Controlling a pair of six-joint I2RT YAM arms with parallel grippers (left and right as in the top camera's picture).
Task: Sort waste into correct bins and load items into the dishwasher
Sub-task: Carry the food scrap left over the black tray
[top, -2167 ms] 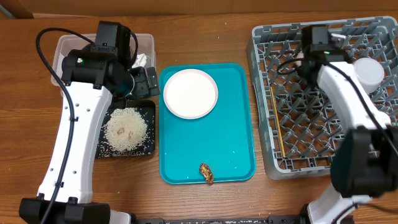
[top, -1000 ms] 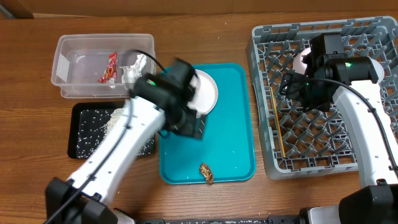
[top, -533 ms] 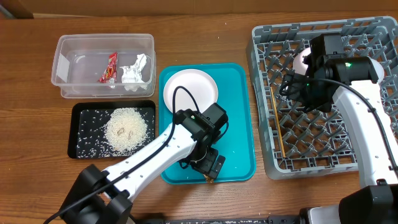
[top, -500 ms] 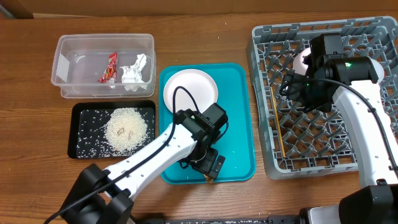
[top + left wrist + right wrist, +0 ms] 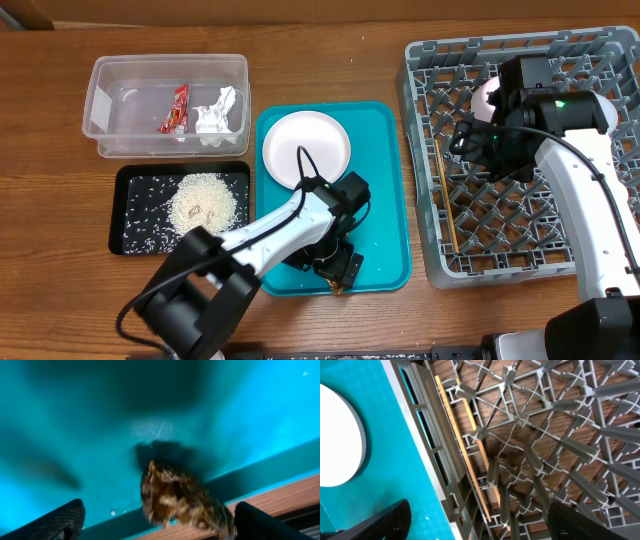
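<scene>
At the near edge of the flat teal plastic serving tray (image 5: 385, 200) you find the left gripper (image 5: 340, 270), lowered close to the tray floor with its jaws spread wide. In the left wrist view the small brown food lump (image 5: 175, 495) lies between the two dark fingertips (image 5: 60, 520), against the tray's near rim; neither fingertip is seen touching it. From overhead the gripper body hides most of the lump. Farther back on the same tray, at its far left corner, sits the round white plate (image 5: 306, 150), flat and apart from the gripper. To your left of the teal tray lies the shallow black rectangular tray (image 5: 130, 185), holding a heap of loose white rice grains (image 5: 203, 205) with more grains scattered around it. Just beyond it stands the clear rectangular plastic tub (image 5: 110, 100), holding the red crumpled wrapper (image 5: 178, 107) and the crumpled white napkin (image 5: 215, 112) side by side. To your right stands the large square grey plastic dish rack (image 5: 420, 150). The thin wooden chopsticks (image 5: 465, 455) lie in it along its left wall. The right gripper (image 5: 477, 525) hangs above the rack with its jaws apart and nothing between them
</scene>
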